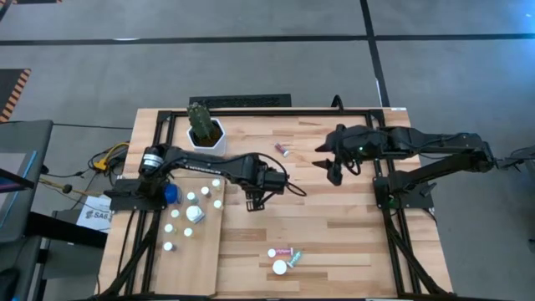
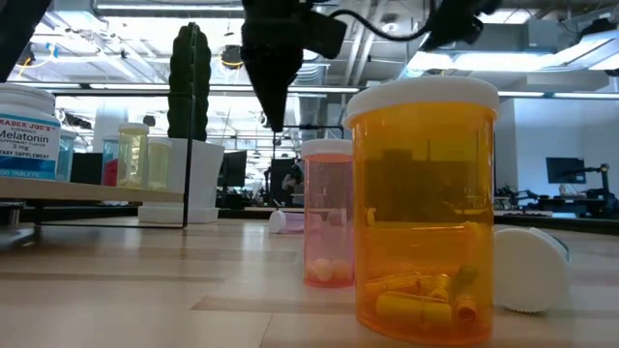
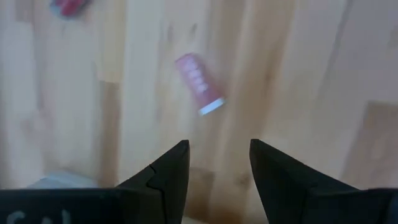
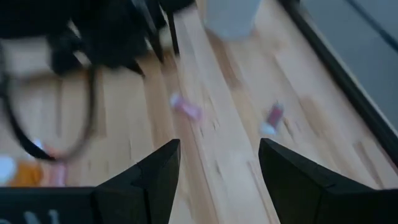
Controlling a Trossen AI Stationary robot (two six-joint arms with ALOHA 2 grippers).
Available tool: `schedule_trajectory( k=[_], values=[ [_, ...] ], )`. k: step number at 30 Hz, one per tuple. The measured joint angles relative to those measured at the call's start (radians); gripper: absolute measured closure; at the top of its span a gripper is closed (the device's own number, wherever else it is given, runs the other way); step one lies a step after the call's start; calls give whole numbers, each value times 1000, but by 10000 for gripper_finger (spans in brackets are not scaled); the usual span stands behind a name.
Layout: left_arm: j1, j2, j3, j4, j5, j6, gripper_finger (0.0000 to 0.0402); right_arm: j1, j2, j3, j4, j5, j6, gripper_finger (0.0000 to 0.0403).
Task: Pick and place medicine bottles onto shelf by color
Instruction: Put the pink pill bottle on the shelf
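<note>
Several medicine bottles stand upright on the pale shelf [image 1: 191, 251] at the table's left. Near the front edge stand an amber bottle [image 2: 426, 213] and a pink bottle [image 2: 329, 217]; a white-capped one [image 2: 527, 271] lies beside them. This cluster [image 1: 284, 259] shows in the high view too. Another pink bottle [image 1: 283, 150] lies on its side at the far middle. A pink bottle [image 3: 199, 84] lies on the wood ahead of my left gripper [image 3: 217, 155], which hangs open over the table's middle [image 1: 253, 201], pointing down. My right gripper [image 1: 334, 171] hovers open at the right.
A white pot with a cactus [image 1: 206, 130] stands at the far left, beside the shelf's far end. A large white Melatonin bottle [image 2: 24, 135] stands on the shelf. A black cable loops off the left arm [image 1: 288, 184]. Bare wood lies between the two grippers.
</note>
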Motion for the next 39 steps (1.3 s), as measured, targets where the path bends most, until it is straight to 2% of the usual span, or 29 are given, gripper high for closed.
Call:
schedule_trajectory(
  k=[7, 10, 13, 18, 22, 30, 36, 39],
  values=[
    [42, -4, 0, -75, -70, 121, 246, 0, 24, 1, 250, 4, 3, 163],
    [59, -23, 0, -82, -108, 169, 246, -8, 63, -1, 298, 4, 3, 163],
    [75, -51, -3, -104, -114, 187, 246, -6, 113, 0, 295, 0, 10, 163],
    [92, -151, -33, -110, -114, 192, 246, 10, 186, 7, 261, -89, 49, 163],
    [94, -236, -41, -139, -115, 151, 246, 8, 230, 32, 187, -94, -14, 163],
    [75, -383, -40, -124, -148, -23, 246, 9, 354, 33, 185, -105, -59, 163],
    [51, -437, -40, -124, -165, -182, 246, 6, 476, 33, 194, -105, -246, 163],
    [37, -447, -40, -119, -165, -239, 246, 6, 532, 33, 230, -113, -280, 163]
  ],
)
